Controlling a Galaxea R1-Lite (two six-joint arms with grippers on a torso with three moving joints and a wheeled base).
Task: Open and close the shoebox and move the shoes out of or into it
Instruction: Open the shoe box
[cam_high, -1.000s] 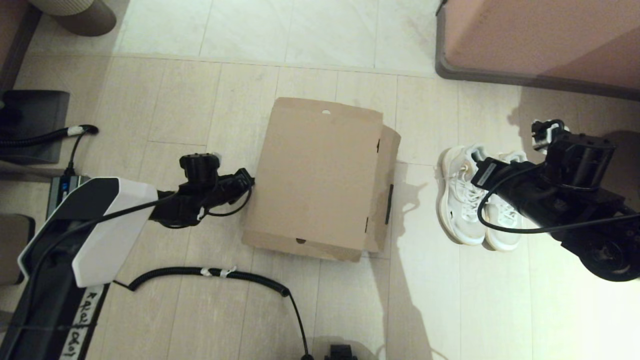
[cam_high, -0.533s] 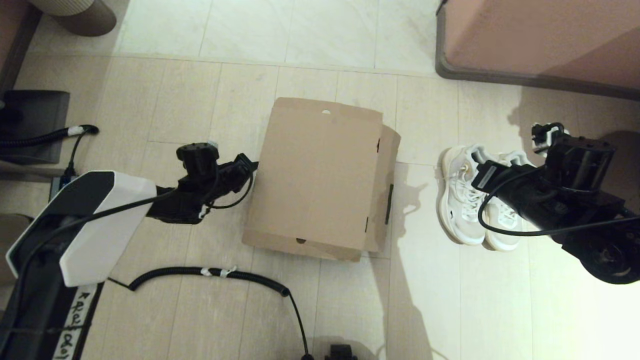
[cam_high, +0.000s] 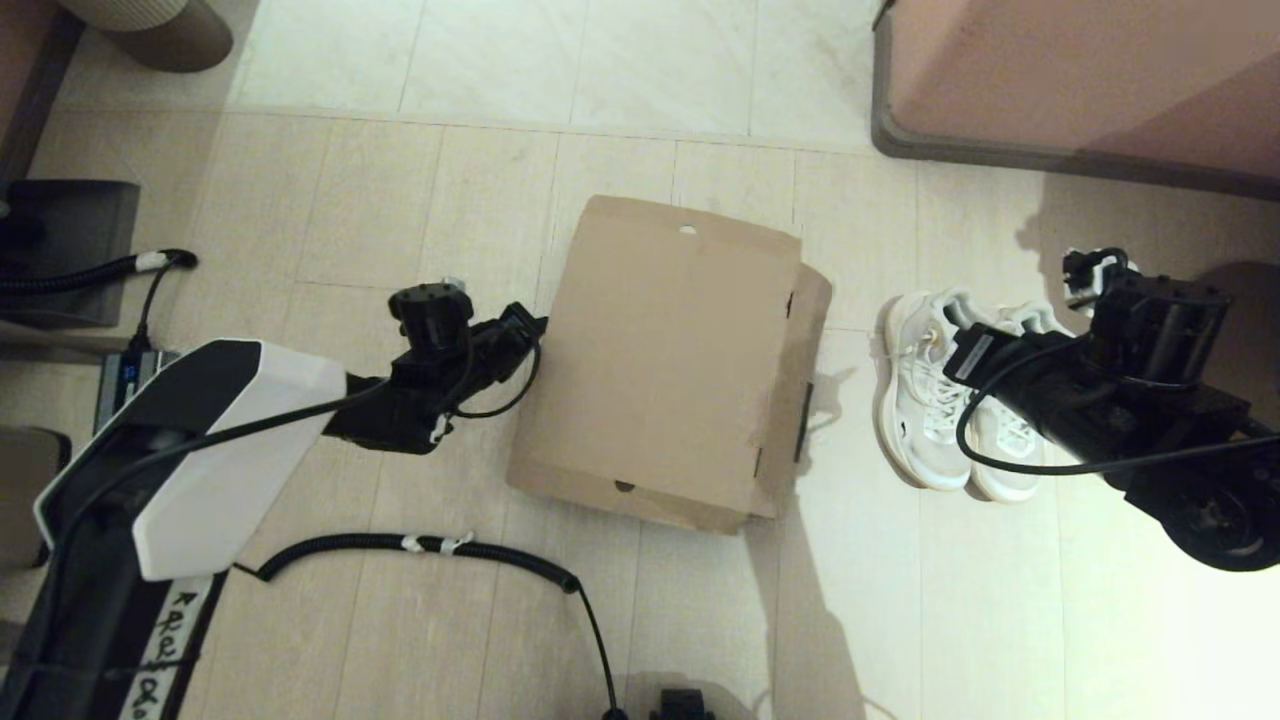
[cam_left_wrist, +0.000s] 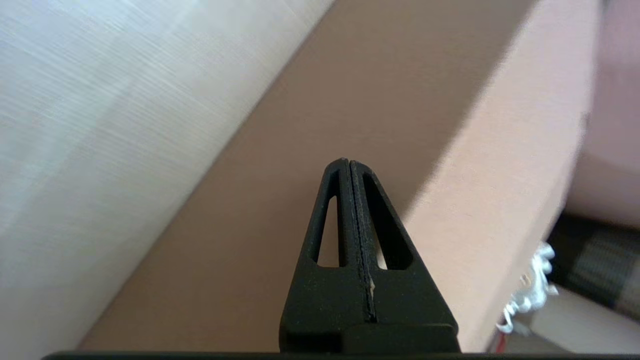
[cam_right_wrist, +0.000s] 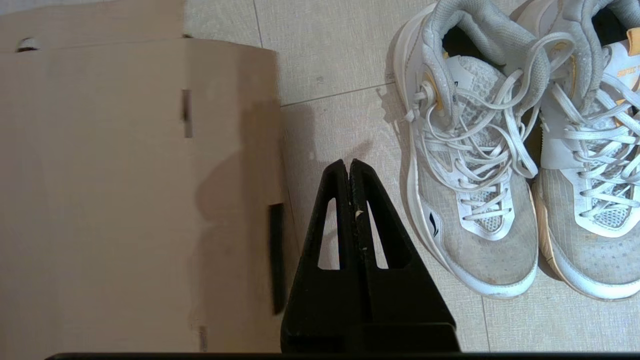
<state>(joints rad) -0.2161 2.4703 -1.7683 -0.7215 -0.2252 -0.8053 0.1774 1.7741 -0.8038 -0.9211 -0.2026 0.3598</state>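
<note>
The shoebox lies on the floor with its flap lid down; a black tape strip marks the side facing the shoes. My left gripper is shut, its tip against the box's left wall. The white sneakers stand side by side to the right of the box, toes toward me. My right gripper is shut on nothing and hovers above the floor gap between the box and the nearer shoe. In the wrist views both grippers show their fingers pressed together.
A coiled black cable runs across the floor in front of the box. A pink furniture piece with a grey base fills the far right. A dark stand and a ribbed round object sit at the far left.
My left gripper has moved to the right against the box, and the box has slid to the right toward the shoes. The right arm has barely moved.
</note>
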